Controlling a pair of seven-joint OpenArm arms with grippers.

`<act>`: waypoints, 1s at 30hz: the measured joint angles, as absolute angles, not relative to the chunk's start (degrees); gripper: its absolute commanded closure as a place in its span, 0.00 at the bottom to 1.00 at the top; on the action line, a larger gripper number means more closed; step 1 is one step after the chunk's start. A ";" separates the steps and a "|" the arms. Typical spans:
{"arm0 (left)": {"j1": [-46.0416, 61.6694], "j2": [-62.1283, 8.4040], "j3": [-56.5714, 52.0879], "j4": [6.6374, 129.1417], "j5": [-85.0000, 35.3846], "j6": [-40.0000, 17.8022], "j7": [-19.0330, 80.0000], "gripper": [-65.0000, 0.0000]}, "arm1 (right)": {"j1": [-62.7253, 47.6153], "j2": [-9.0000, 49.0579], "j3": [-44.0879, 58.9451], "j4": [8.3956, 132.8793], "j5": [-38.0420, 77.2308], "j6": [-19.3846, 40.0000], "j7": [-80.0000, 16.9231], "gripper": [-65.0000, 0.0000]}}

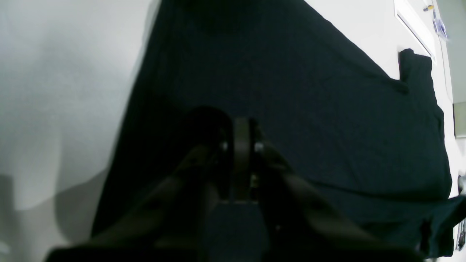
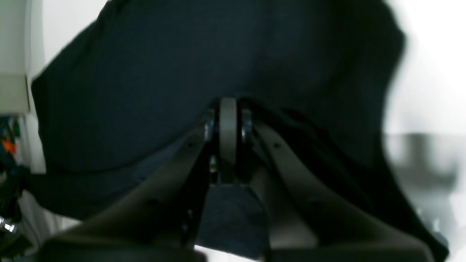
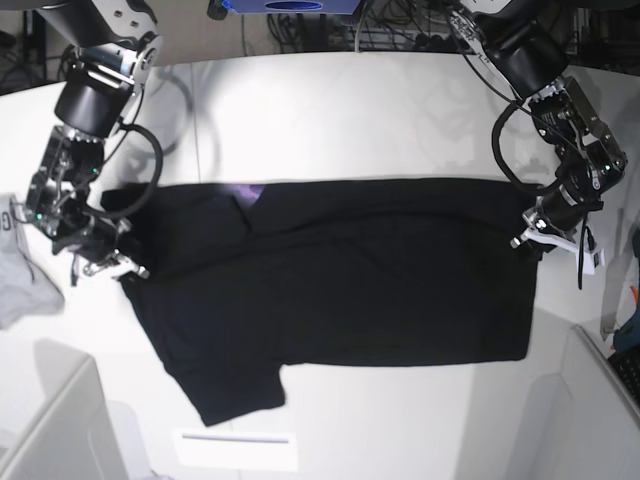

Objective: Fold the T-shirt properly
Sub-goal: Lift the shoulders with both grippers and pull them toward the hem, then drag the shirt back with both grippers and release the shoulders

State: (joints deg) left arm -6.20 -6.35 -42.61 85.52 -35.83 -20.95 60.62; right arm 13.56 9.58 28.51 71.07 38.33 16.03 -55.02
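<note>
The T-shirt (image 3: 340, 275) lies spread on the counter (image 3: 330, 110), partly folded lengthwise; the left gripper (image 3: 541, 235) pinches its hem edge, jaws closed on cloth; the right gripper (image 3: 112, 262) sits at the collar end, its jaw gap unreadable; next, probably release and regrasp for a crosswise fold.
</note>
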 measured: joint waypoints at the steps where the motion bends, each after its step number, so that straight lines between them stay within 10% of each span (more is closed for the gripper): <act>1: -6.22 -6.35 -42.68 85.54 -35.86 -20.95 60.62 0.76 | 12.69 9.54 29.10 72.20 38.70 15.94 -55.11 0.67; 9: -5.41 -5.87 -47.59 89.89 -36.34 -20.97 60.93 0.21 | 3.05 9.45 34.35 85.78 51.05 14.96 -55.05 0.53; 14: 1.91 -4.47 -56.75 99.09 -39.22 -21.12 61.06 0.20 | -7.38 6.15 39.00 96.79 56.66 4.10 -53.36 0.51; 30: 1.45 -4.23 -53.91 82.74 -44.95 -20.97 59.31 0.21 | -14.70 -4.27 40.03 97.41 48.99 5.96 -42.96 0.41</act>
State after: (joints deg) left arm 1.45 -4.23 -53.91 82.74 -44.95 -20.97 59.31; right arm -14.70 -4.27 40.03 97.41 48.99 5.96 -42.96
